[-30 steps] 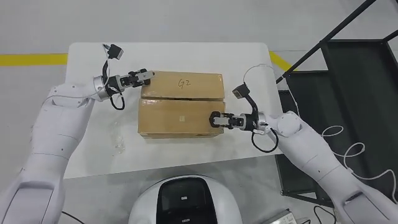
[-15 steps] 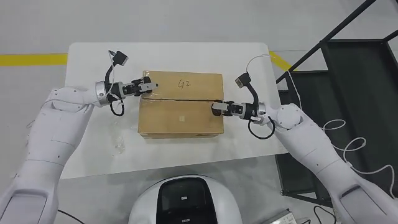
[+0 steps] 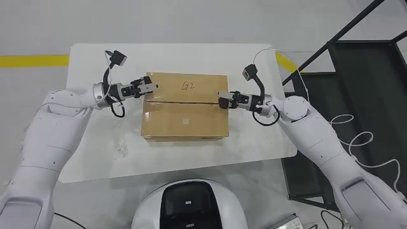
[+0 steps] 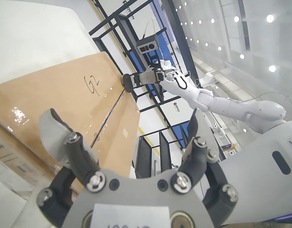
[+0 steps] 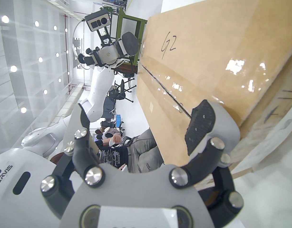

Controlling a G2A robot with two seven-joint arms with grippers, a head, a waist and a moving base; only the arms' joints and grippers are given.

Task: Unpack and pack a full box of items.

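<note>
A closed cardboard box marked with handwriting lies in the middle of the white table, its two top flaps meeting at a long seam. My left gripper is open at the box's left end, level with the top, one finger over the far flap's corner. My right gripper is open at the box's right end, right at the seam, with one pad against the top edge. In each wrist view the box stretches away toward the other arm's gripper.
A dark metal rack stands just off the table's right edge, with loose white cables beside it. A small clear scrap lies on the table left of the box. A yellow floor line runs behind the table.
My right gripper has moved along the box's right end from the near flap up to the seam. The left gripper shifted slightly at the left end. The box has stayed put.
</note>
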